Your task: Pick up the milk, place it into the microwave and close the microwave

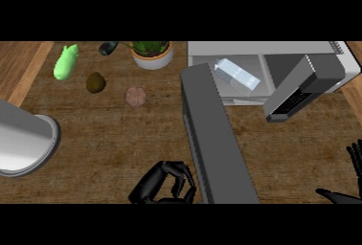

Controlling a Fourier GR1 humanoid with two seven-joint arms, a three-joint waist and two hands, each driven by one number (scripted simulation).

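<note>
We observe the left hand [164, 184] at the lower centre of the head view, its black fingers curled inward toward the palm. It sits just beside the near end of the microwave door [216, 143], on the door's left side. We cannot tell whether the fingers touch the door edge; nothing is visibly enclosed in them, so we record the hand as clenched with no object in it.

The right hand [351, 189] shows at the lower right edge, fingers straight and spread, resting apart from every object.

The microwave [283, 52] stands at the upper right of the wooden counter [106, 139]. Its door is swung wide open and extends from the cavity toward the lower edge of the view. The milk [237, 75], a pale translucent carton, lies tilted inside the open cavity, near its left side.

On the counter's left portion we note a green item [65, 62], a dark olive oval item [96, 82] and a pinkish-brown potato-like item [136, 96], each apart from the others. A potted plant [152, 53] stands near the microwave's left side. A large grey cylindrical vessel [25, 143] lies at the left edge.
</note>
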